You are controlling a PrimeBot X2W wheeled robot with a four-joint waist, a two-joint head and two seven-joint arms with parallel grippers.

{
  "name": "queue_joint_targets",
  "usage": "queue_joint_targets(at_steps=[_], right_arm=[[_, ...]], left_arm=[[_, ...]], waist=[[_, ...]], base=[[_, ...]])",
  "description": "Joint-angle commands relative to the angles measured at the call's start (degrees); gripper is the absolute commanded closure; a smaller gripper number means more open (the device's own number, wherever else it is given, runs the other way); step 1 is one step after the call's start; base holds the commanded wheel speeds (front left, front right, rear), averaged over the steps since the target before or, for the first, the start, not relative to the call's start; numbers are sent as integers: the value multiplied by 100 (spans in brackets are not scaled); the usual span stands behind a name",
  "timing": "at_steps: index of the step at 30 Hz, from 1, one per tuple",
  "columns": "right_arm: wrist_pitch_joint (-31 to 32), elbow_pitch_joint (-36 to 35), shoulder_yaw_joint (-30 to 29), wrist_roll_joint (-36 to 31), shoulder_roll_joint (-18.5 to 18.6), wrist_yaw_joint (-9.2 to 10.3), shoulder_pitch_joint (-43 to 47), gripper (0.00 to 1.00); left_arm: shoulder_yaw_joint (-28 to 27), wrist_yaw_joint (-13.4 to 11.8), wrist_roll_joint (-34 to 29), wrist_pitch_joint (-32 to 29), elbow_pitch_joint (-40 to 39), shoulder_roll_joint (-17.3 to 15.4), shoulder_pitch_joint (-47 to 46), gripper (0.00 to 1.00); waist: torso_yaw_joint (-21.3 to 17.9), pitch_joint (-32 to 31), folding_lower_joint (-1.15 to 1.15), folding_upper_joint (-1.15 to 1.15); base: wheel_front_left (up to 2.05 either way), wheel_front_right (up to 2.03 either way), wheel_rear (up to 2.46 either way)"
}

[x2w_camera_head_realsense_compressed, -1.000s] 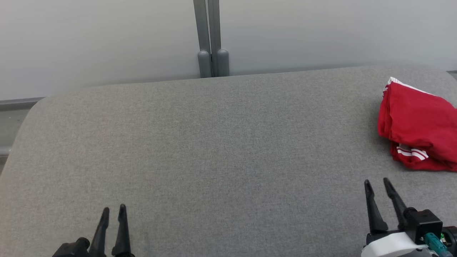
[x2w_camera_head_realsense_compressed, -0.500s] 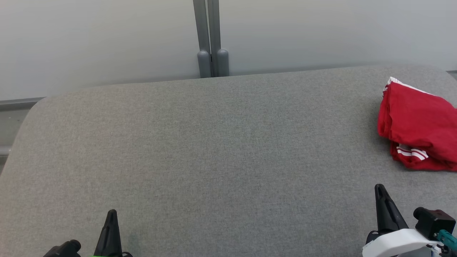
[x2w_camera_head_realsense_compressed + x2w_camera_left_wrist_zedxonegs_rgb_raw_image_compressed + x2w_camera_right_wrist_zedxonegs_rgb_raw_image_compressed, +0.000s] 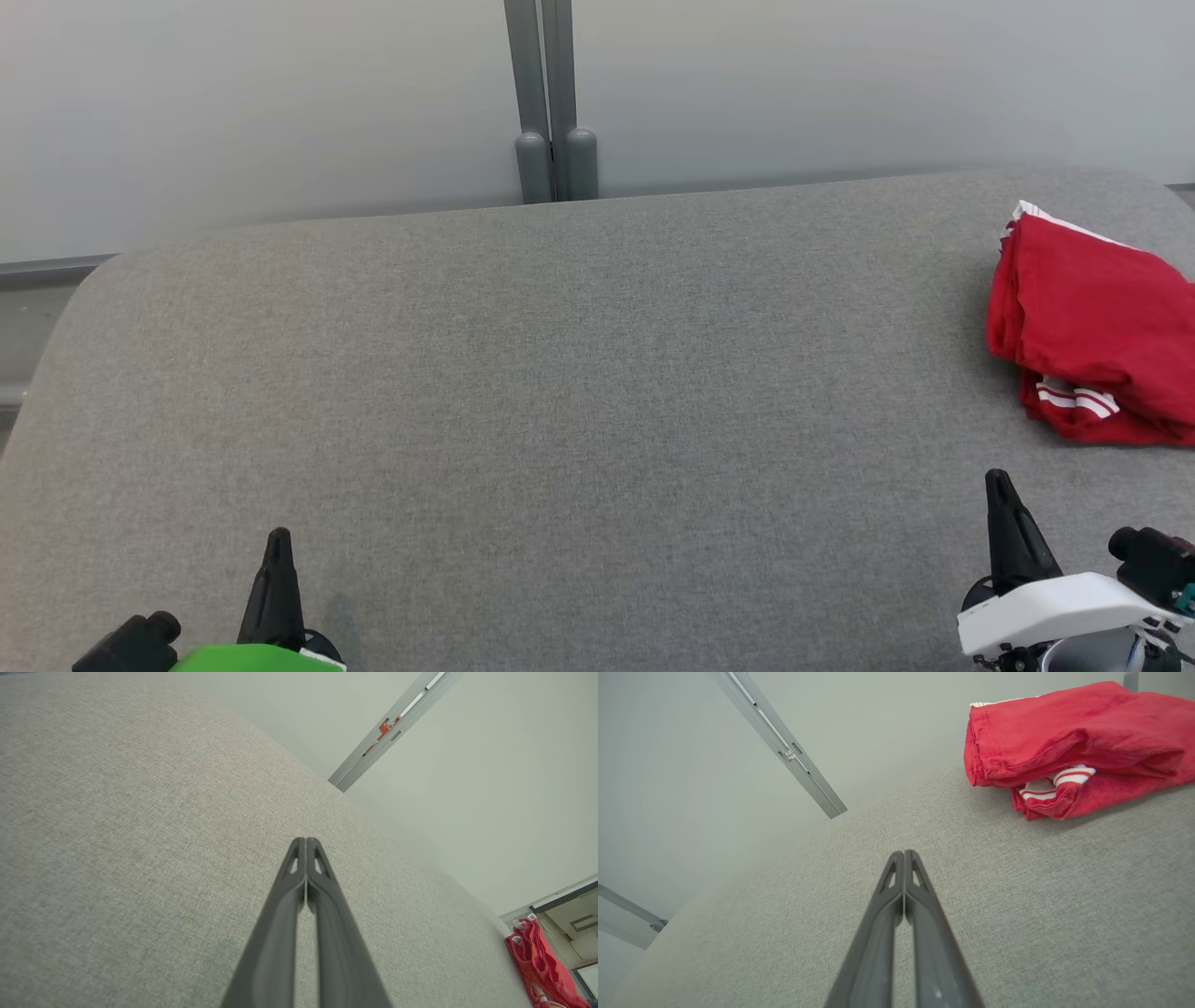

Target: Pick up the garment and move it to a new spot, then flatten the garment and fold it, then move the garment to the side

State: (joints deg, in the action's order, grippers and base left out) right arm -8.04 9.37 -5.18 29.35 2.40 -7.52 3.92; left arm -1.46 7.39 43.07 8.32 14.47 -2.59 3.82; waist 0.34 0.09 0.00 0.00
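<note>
1. The left gripper point(image 3: 277, 541), at the lower left of the head view, has its dark fingers pressed together with nothing between them.
2. The right gripper point(image 3: 997, 481), at the lower right, is likewise pinched closed and empty.
3. Both point up the frame over the grey fabric surface point(image 3: 560, 373).
4. The folded red garment point(image 3: 1092, 317), white-striped, lies at the right edge, apart from the right gripper.
5. A grey post point(image 3: 551, 93) stands at top centre.
</note>
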Motion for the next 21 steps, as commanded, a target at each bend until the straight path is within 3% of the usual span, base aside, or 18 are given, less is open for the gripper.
queue_joint_targets(at_steps=[1, 21], right_arm=[[55, -43, -25, 268, 29, 1, -176, 100], [453, 97, -60, 1972, 39, 1, -422, 100]], left_arm=[[-33, 4, 204, -44, -78, -59, -185, 100], [-139, 7, 1567, -428, -78, -84, -435, 100]], waist=[[0, 0, 0, 0], [-7, 2, 0, 0]], base=[[0, 0, 0], [0, 0, 0]])
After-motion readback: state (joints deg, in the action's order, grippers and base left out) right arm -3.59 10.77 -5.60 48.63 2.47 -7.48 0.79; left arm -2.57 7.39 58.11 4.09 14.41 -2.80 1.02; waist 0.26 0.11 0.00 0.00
